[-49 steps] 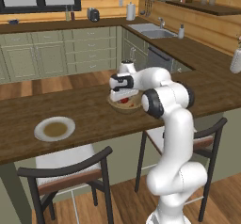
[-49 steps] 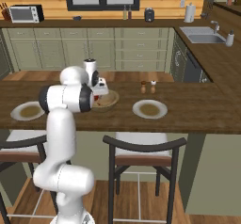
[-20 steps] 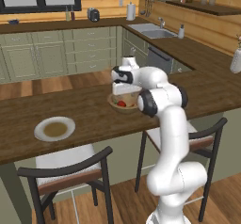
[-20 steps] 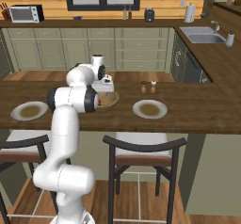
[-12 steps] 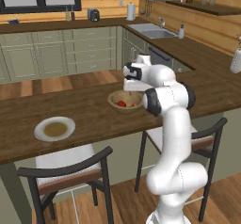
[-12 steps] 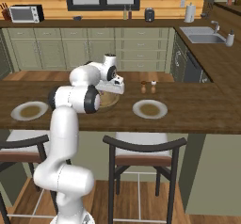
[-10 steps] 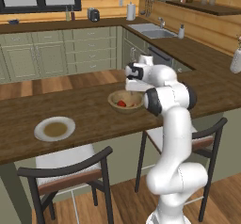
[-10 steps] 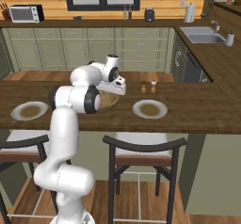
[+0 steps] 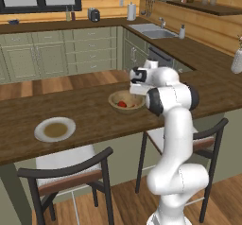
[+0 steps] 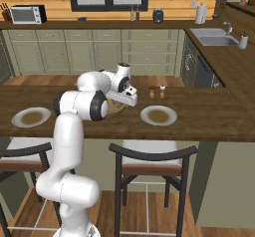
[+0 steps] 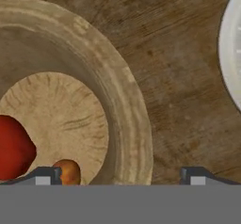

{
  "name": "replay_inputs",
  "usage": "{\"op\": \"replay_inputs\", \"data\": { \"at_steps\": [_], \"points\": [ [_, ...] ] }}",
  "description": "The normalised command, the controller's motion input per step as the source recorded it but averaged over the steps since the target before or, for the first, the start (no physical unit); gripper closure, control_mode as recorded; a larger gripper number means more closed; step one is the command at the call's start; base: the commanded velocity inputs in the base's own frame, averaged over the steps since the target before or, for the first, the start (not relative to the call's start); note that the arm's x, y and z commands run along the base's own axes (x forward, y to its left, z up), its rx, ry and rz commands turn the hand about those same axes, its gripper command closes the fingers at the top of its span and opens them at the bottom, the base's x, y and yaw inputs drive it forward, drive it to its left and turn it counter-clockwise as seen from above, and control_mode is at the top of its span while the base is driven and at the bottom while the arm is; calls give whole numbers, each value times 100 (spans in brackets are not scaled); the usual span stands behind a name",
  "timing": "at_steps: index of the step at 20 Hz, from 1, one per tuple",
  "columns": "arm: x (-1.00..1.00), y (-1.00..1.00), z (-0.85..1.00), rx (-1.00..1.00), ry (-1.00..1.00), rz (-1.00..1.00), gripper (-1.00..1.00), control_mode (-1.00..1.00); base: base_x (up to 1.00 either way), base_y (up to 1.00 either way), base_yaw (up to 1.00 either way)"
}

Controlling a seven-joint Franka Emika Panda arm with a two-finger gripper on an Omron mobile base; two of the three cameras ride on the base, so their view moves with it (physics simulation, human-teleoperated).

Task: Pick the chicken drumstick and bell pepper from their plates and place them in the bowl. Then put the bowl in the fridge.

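Red bell pepper [image 11: 14, 148] and orange-brown chicken drumstick [image 11: 68, 171] both lie in the bowl [image 11: 134, 124] on the counter [image 11: 179, 77], so the loading looks done. My fingers [image 11: 121, 175] stand spread, straddling its rim. Left, I judge: grip it and carry it to the fridge.

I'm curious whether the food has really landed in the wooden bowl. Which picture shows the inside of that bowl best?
The hand view: it looks straight down into the bowl, with the bell pepper and chicken drumstick on its floor. The left base view shows the bowl small, a red spot inside. In the right base view the arm hides most of it.
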Motion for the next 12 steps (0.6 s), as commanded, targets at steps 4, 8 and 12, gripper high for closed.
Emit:
{"op": "replay_inputs", "data": {
  "at_steps": [4, 8, 12],
  "points": [
    [9, 0, -32, 0, 5, -1, -100, -100, 0, 0, 0],
    [0, 0, -35, 0, 1, -1, -100, -100, 0, 0, 0],
    [0, 12, -25, 0, 0, -1, 100, -100, 0, 0, 0]
  ]
}}
